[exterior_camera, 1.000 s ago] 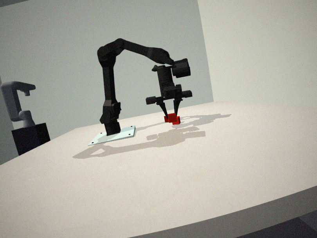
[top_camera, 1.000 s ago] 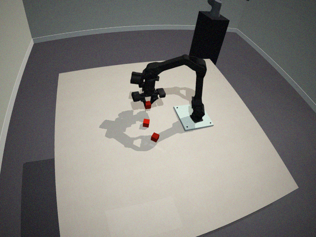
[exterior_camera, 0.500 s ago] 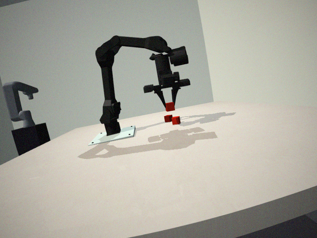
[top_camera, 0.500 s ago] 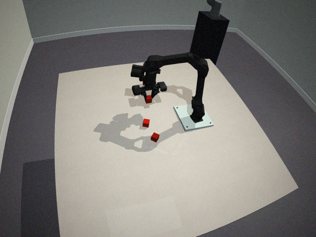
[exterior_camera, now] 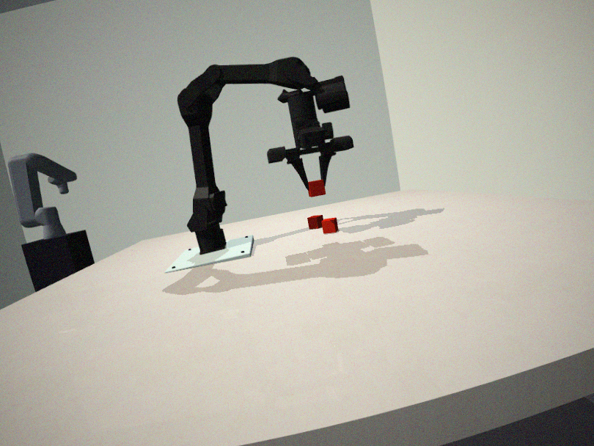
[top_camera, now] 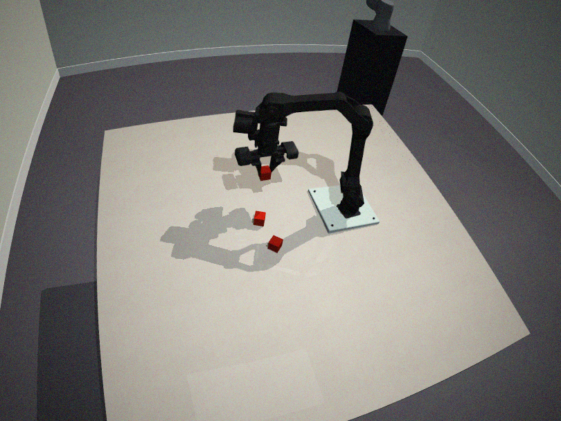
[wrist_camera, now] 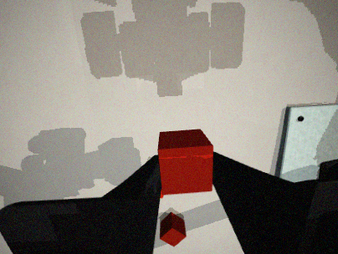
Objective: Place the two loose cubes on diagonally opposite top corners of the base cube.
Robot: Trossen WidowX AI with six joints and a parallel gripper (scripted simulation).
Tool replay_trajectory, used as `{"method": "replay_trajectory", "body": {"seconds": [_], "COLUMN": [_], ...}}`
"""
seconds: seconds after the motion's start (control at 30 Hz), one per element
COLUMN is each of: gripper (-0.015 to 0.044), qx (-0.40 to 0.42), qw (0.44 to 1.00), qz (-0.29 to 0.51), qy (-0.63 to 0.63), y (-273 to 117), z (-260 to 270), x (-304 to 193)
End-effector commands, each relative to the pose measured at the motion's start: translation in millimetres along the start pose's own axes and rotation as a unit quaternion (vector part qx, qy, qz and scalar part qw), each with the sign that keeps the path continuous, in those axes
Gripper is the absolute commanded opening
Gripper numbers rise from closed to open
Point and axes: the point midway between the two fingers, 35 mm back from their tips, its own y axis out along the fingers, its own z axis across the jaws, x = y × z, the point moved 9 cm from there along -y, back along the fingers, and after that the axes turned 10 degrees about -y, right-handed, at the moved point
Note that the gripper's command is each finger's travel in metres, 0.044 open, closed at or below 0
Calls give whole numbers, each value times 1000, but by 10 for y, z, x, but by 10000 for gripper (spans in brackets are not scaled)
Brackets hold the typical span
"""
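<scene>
My gripper (top_camera: pixel 265 170) (exterior_camera: pixel 316 184) (wrist_camera: pixel 183 159) is shut on a red cube (top_camera: pixel 264 174) (exterior_camera: pixel 316 188) (wrist_camera: pixel 186 175) and holds it well above the table. The held cube looks roughly level. A second red cube (top_camera: pixel 259 218) (exterior_camera: pixel 329 225) stands on the table; in the wrist view only a red sliver of it shows below the held cube's left corner. A third red cube (top_camera: pixel 275 244) (exterior_camera: pixel 314 221) (wrist_camera: pixel 172 230) stands on the table, turned differently and apart from the second. All three look alike, so I cannot tell by colour which is the base cube.
The arm's pale mounting plate (top_camera: pixel 321 205) (exterior_camera: pixel 244 246) (wrist_camera: pixel 297 146) lies on the table (top_camera: pixel 362 294) (exterior_camera: pixel 287 336). A black pedestal (top_camera: pixel 371 63) (exterior_camera: pixel 57 259) with a grey arm (top_camera: pixel 384 15) (exterior_camera: pixel 23 191) stands beyond the table. Arm shadows fall around the cubes.
</scene>
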Motion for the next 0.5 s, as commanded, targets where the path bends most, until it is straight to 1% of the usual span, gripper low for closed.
{"method": "replay_trajectory", "body": {"seconds": [0.0, 0.47], "gripper": [105, 105], "qx": [1, 3], "qw": [1000, 1000], "qz": [2, 4], "qy": [-1, -3], "y": [26, 128], "z": [67, 270], "x": [-108, -512]}}
